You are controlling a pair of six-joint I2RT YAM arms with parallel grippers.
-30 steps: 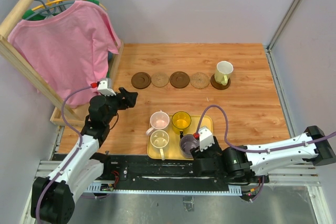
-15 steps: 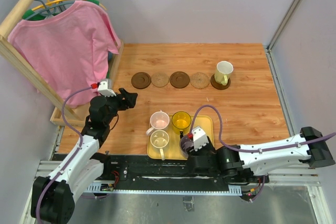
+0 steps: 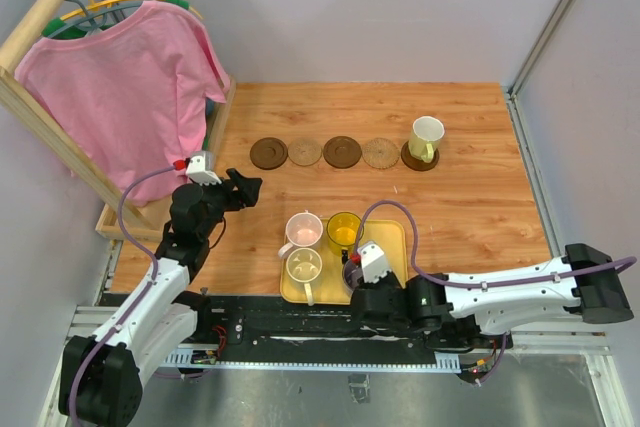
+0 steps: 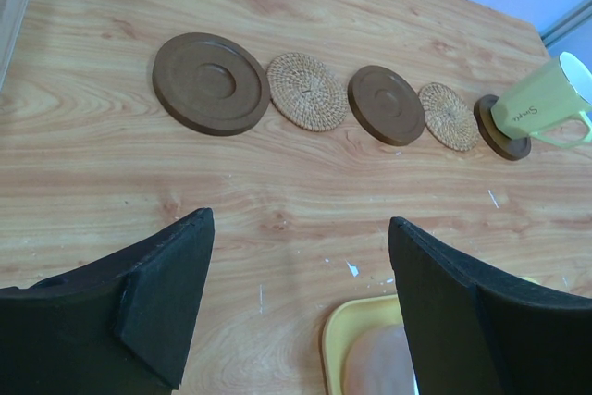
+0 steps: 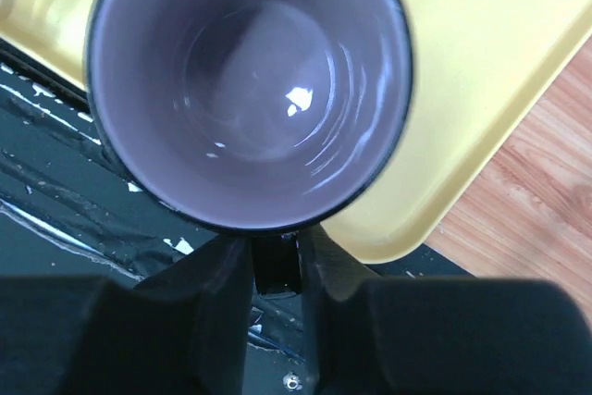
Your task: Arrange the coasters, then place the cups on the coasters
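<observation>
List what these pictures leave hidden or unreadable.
- Top view: grey-purple mug mostly hidden under the right arm's wrist.
- Right wrist view: whether the right claw grips the mug's handle; dark and blurred.
- Left wrist view: pink mug cut by the bottom edge; white mug print too small.

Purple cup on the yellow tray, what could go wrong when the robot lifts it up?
1. The right gripper pinches only the thin dark handle of the glossy grey-purple mug, so the mug might swing or slip out.
2. The bright yellow mug and the cream mug stand close by on the yellow rectangular tray; a tilted lift could bump them.
</observation>
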